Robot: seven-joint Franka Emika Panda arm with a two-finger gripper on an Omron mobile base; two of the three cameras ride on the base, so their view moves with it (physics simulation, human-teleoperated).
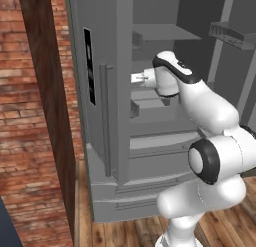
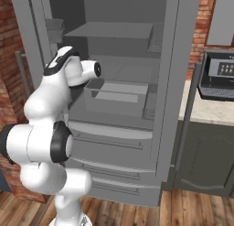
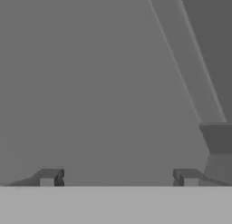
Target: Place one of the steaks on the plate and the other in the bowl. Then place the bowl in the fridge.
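Gripper (image 3: 118,177) wide and empty at the inner side of the tall grey metallic fridge's left door; I'd push that door further open.

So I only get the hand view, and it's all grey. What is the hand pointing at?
Observer: The gripper is in front of the fridge, pointing at the inner side of its left door, which stands open; the arm reaches out at mid height.
Operator: Is there anything in the fridge?
Observer: A grey drawer box sits in there, under a wide shelf.
Operator: And what's around the fridge?
Observer: A brick wall on one side, a counter with a black appliance on the other.
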